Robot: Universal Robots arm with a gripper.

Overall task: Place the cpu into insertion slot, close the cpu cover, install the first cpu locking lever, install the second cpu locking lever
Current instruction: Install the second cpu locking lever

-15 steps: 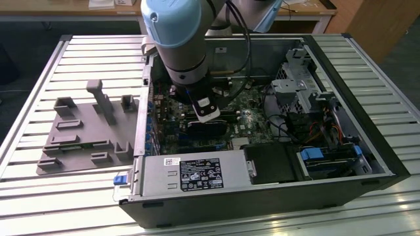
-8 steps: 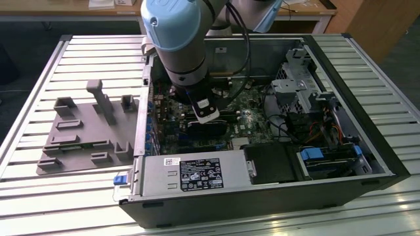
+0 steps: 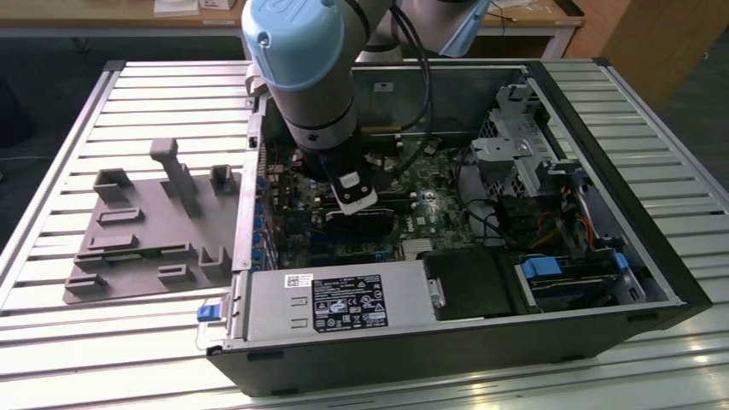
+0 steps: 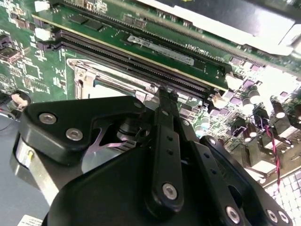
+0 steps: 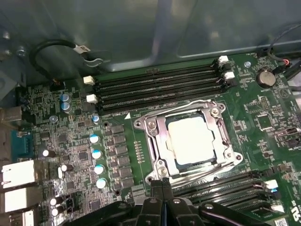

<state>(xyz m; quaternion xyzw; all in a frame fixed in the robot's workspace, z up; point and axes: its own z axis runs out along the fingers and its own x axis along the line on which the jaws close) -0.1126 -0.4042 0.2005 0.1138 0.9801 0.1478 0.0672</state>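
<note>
Pincer (image 5: 162,186) pressed together, empty, beside cpu cover (image 5: 162,141).

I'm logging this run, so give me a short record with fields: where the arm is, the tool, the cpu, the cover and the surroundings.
arm: reaching down into the open computer case
tool: fingers together, nothing held, just beside the insertion slot
cpu: seated in the slot, pale top showing
cpu cover: down, framing the cpu
memory slots: long, black, beside the socket
outside: grey fixture tray on the slatted table
</note>
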